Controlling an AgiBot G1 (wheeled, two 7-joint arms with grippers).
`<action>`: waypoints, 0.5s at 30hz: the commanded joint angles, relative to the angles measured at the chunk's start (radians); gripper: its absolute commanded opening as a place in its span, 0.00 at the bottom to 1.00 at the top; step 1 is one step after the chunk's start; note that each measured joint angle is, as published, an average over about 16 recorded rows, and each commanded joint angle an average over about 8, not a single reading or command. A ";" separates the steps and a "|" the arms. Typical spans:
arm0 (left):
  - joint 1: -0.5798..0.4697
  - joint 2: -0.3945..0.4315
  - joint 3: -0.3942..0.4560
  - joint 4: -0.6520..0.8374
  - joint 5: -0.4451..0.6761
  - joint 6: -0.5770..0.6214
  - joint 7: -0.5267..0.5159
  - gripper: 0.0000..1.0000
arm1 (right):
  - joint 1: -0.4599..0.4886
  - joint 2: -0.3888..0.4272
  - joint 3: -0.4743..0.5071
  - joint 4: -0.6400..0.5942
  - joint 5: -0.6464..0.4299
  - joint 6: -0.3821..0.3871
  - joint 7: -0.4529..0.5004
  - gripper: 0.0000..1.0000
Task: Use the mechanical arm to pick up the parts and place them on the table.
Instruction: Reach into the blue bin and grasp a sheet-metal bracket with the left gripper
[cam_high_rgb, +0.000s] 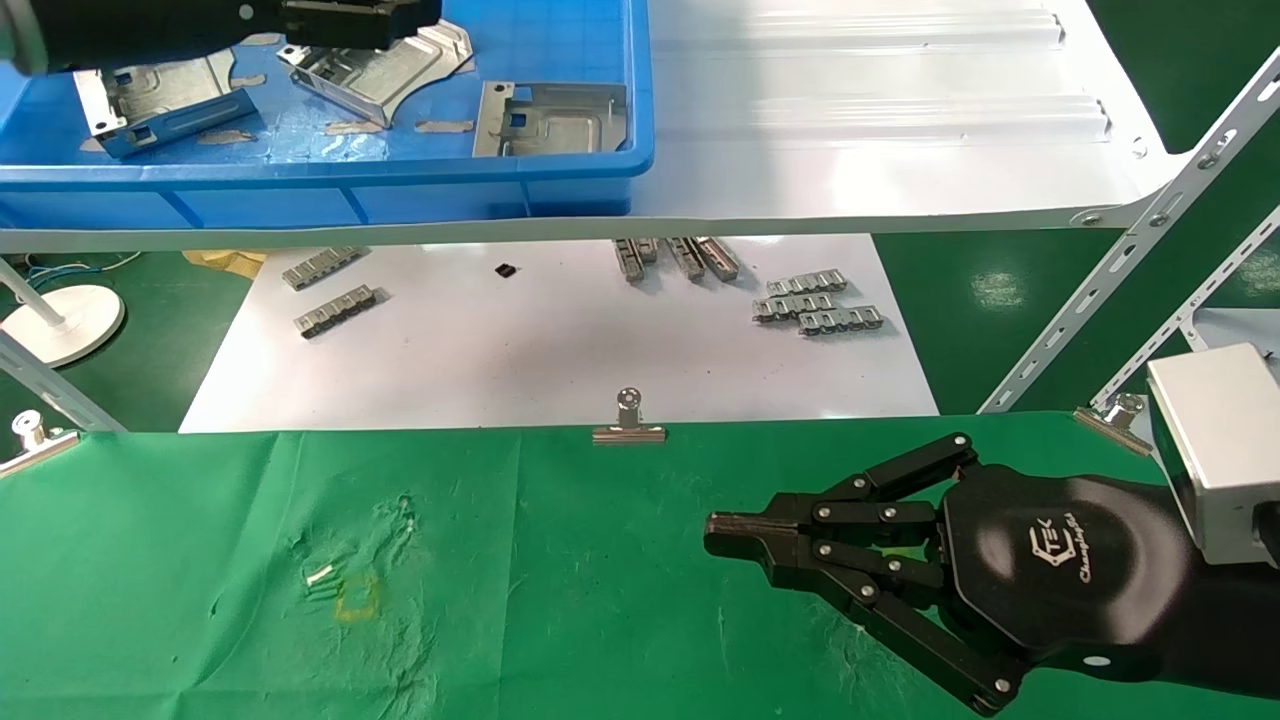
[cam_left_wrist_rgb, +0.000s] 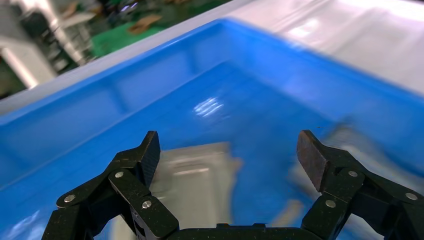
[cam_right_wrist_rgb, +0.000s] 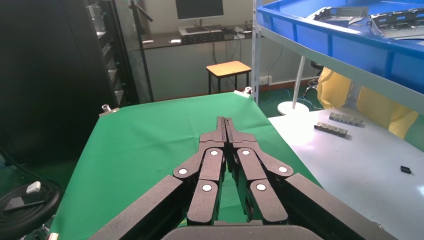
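Three silver-grey parts lie in a blue bin on the shelf: one at the left, one in the middle, one at the right. My left gripper hangs over the bin above the middle part. In the left wrist view it is open and empty, with a blurred grey part below its jaws. My right gripper is shut and empty, high over the green table at the right. The right wrist view shows its fingers pressed together over the table.
The blue bin stands on a glossy white shelf. Below lies a white sheet with small grey toothed strips. Binder clips pin the cloth's far edge. Slanted shelf struts rise at the right. A white lamp base stands at the left.
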 joint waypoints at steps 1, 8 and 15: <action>-0.060 0.043 0.023 0.108 0.051 -0.040 0.011 0.70 | 0.000 0.000 0.000 0.000 0.000 0.000 0.000 0.00; -0.143 0.122 0.061 0.323 0.122 -0.124 0.039 0.00 | 0.000 0.000 0.000 0.000 0.000 0.000 0.000 0.20; -0.174 0.154 0.068 0.417 0.133 -0.147 0.054 0.00 | 0.000 0.000 0.000 0.000 0.000 0.000 0.000 1.00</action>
